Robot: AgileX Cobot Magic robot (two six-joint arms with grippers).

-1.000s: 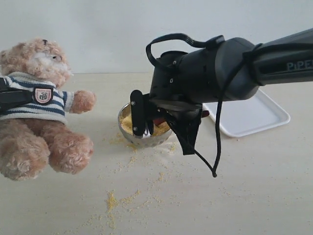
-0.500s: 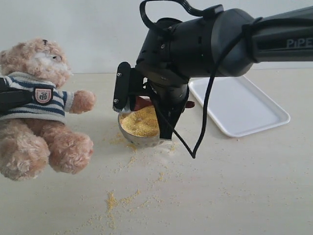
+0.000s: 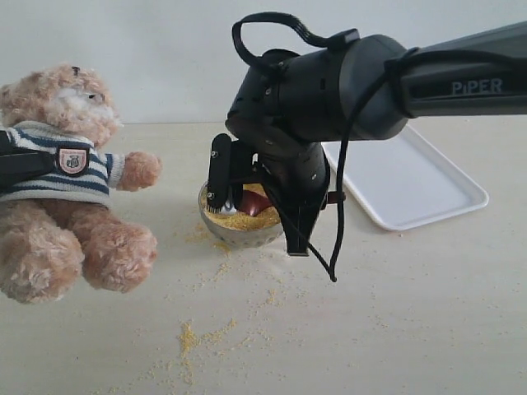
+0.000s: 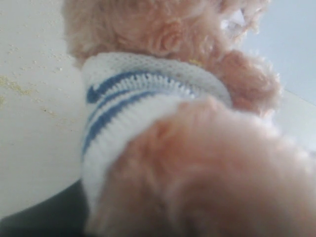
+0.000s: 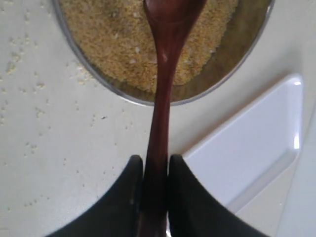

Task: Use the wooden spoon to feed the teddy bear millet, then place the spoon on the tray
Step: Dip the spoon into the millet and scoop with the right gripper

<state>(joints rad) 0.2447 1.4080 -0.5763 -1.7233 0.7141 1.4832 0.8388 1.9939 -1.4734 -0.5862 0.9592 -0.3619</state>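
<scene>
The teddy bear point(image 3: 62, 181) is held up by the left gripper above the left of the tabletop point(image 3: 412, 313), one paw stretched towards the middle; the metal bowl point(image 3: 239, 239) stands in the middle, right of that paw and apart from it; the millet point(image 3: 237, 220) lies in the bowl; the wooden spoon point(image 5: 160, 113) has its scoop end in the millet and its handle between the fingers point(image 5: 126, 197) of the right gripper point(image 5: 155, 165) above; the tray point(image 3: 428, 185) lies right of and behind the bowl, near but apart; loose grains point(image 3: 193, 337) lie scattered before the bowl.
</scene>
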